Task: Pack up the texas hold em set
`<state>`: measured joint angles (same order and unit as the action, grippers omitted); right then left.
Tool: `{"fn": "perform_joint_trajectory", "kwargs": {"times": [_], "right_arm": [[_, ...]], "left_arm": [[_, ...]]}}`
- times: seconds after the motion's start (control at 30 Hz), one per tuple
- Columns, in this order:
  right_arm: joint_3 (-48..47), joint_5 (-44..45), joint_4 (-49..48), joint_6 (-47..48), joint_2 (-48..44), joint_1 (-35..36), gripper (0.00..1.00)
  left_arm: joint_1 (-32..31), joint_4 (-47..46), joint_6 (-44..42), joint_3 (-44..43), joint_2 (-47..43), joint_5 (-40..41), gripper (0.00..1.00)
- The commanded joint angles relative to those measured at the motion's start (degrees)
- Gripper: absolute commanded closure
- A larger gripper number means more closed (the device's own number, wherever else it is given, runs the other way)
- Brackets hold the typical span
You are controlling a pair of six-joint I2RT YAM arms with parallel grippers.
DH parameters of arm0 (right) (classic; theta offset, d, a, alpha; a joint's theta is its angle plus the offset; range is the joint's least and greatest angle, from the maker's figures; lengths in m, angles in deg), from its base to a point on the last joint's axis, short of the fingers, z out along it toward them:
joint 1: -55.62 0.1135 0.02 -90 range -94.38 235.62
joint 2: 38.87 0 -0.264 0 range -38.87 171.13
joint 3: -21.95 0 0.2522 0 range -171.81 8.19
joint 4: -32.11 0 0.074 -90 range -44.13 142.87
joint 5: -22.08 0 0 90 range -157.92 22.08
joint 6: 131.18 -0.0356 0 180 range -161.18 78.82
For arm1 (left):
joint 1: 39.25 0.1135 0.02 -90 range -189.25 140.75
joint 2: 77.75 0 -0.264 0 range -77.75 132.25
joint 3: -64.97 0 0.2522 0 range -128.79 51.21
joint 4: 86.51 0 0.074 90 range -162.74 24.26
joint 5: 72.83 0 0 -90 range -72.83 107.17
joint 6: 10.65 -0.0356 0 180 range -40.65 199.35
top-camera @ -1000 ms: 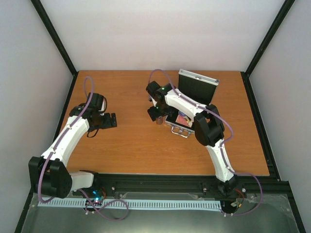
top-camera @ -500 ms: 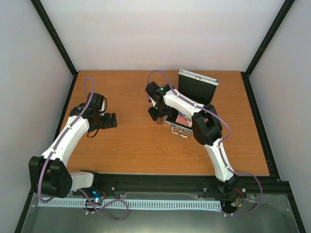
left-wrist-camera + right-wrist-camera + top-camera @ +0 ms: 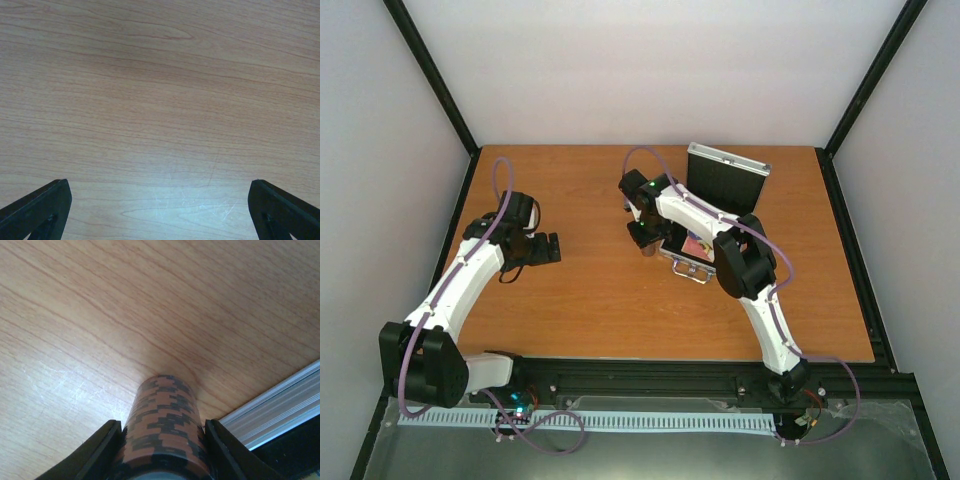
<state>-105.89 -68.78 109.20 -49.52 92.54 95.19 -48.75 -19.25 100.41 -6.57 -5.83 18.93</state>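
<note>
The silver case (image 3: 692, 262) lies open at about 3 o'clock from the middle of the table (image 3: 580, 310). Its black-lined lid (image 3: 724, 182) stands upright at the case's 12 o'clock side, and its handle (image 3: 691, 274) points toward 6 o'clock. Something red and pale lies in the base, too small to identify.

The dark cylinder (image 3: 162, 410), a column banded in brown and black, stands upright on the wood just beside the case's 9 o'clock edge. In the right wrist view the case's silver rim (image 3: 280, 405) runs past at 4 o'clock from it.

The right gripper (image 3: 646, 240) reaches down over this cylinder. Its 2 fingers (image 3: 97, 452) press against opposite sides of it, so the jaws grip the cylinder while its base rests on the table.

The left gripper (image 3: 548, 248) hovers at 9 o'clock from the table's middle, well apart from the case. Its jaws are spread wide, with only bare wood between its fingers (image 3: 42, 207).
</note>
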Motion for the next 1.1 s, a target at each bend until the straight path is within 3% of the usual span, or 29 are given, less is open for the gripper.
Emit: {"fn": "perform_joint_trajectory", "kwargs": {"times": [0.0,0.13,0.2,0.67,1.07], "right_arm": [[-0.5,0.2,0.7,0.2,-0.1,0.4,0.78],[-0.9,0.2,1.0,0.4,-1.0,0.4,0.94],[-1.3,0.2,1.3,0.5,-2.0,0.4,0.97],[6.8,6.5,2.1,-1.9,-19.7,0.4,0.97],[27.7,35.1,-6.2,-6.9,-32.3,-0.4,0.97]], "left_arm": [[-0.3,-0.9,1.0,-0.1,-1.0,0.2,0.0],[-0.3,-0.9,1.0,-0.1,-1.2,0.1,0.0],[-0.3,-0.9,1.0,-0.1,-1.2,0.1,0.0],[-0.3,-1.3,0.8,0.1,-3.0,-0.8,0.0],[-0.3,-2.0,1.0,-0.1,-3.3,-2.4,0.0]]}}
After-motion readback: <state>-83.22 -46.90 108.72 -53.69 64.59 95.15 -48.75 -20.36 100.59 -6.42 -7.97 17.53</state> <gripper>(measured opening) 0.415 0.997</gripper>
